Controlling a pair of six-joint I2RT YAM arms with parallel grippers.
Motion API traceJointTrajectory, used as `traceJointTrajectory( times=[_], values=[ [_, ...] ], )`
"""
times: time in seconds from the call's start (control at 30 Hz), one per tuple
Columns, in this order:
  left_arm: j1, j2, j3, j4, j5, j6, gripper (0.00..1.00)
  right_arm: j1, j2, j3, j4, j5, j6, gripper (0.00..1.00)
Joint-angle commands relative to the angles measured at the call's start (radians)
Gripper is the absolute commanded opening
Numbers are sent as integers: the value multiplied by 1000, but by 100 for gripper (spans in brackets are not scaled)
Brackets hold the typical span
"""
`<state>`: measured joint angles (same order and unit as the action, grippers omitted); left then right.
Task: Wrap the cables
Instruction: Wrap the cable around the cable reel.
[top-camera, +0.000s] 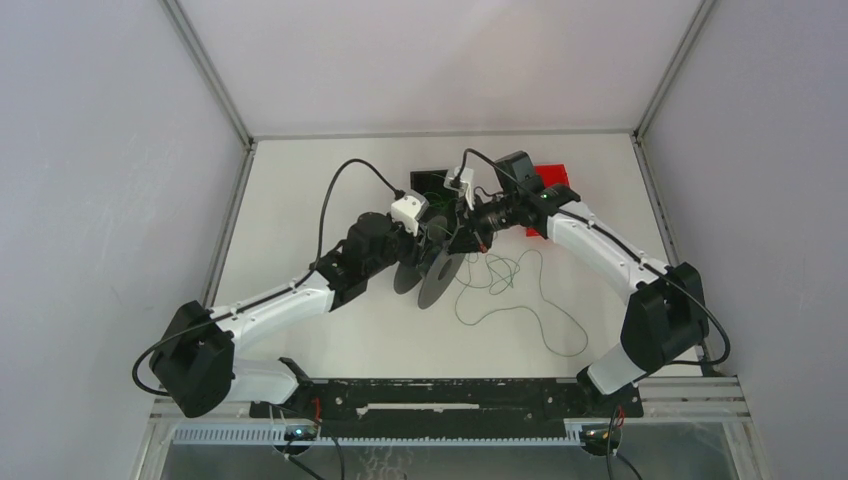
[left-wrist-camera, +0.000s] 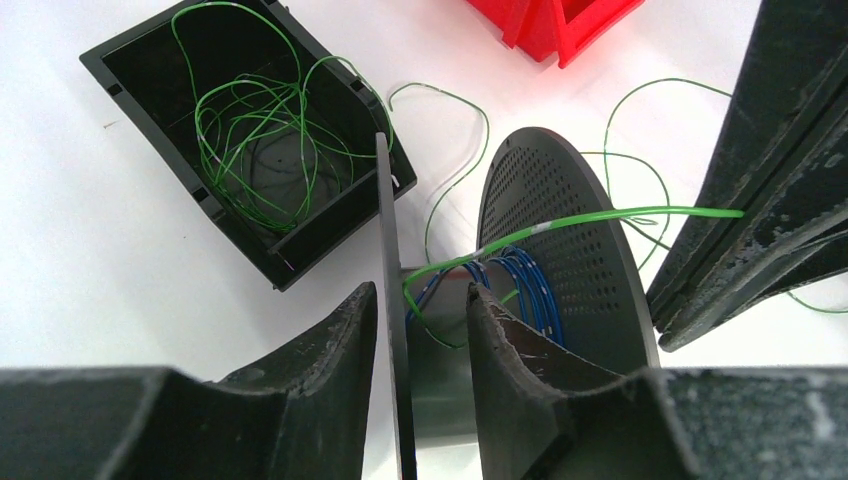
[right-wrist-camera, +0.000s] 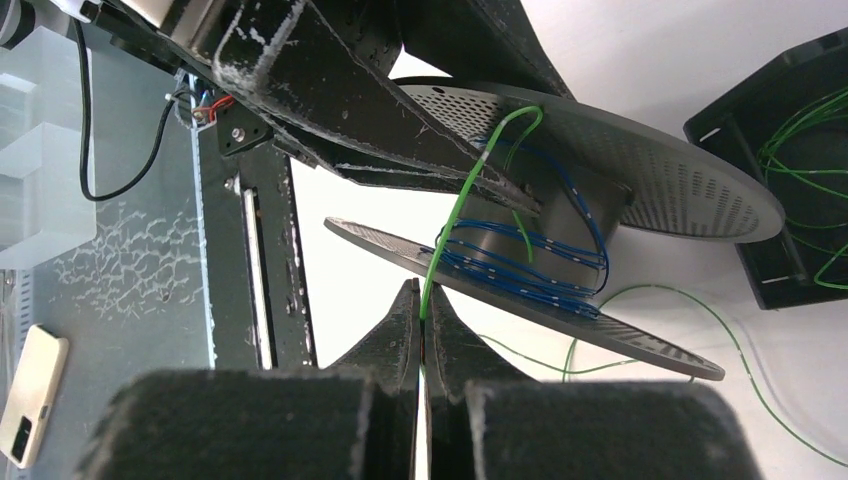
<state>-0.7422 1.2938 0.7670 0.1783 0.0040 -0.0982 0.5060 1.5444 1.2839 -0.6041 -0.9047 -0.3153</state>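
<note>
A black spool (top-camera: 432, 270) with two perforated flanges stands on edge at mid-table, blue wire (left-wrist-camera: 520, 285) wound on its hub. My left gripper (left-wrist-camera: 420, 300) is open; its jaws straddle the near flange (left-wrist-camera: 392, 230) with a gap on the right side. My right gripper (right-wrist-camera: 422, 305) is shut on a thin green cable (right-wrist-camera: 455, 215) that runs slack from its fingertips and bends back down to the hub. That same cable (left-wrist-camera: 600, 217) crosses the far flange in the left wrist view. The rest of the green cable (top-camera: 510, 300) lies in loose loops on the table, right of the spool.
A black bin (left-wrist-camera: 150, 60) holding more tangled green cables (left-wrist-camera: 250, 130) sits behind the spool, with a red bin (left-wrist-camera: 560, 25) to its right. A black rail (top-camera: 450, 395) runs along the near table edge. Grey walls close in both sides.
</note>
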Motion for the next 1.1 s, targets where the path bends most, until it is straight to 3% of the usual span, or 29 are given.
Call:
traceJointTrajectory(
  times=[0.0, 0.13, 0.4, 0.9, 1.07],
  values=[
    [-2, -30, 12, 48, 6, -9, 43, 9, 9, 37, -10, -21, -2, 0],
    [8, -33, 9, 49, 26, -20, 44, 9, 21, 37, -30, -5, -15, 0],
    [52, -52, -11, 38, 91, -21, 57, 6, 24, 37, -33, 8, -14, 0],
    [64, -57, -28, 54, 117, 5, 59, 6, 35, 38, -8, -119, 41, 0],
    [64, -57, -33, 53, 87, 10, 58, 6, 36, 37, -6, -97, 45, 0]
  ],
)
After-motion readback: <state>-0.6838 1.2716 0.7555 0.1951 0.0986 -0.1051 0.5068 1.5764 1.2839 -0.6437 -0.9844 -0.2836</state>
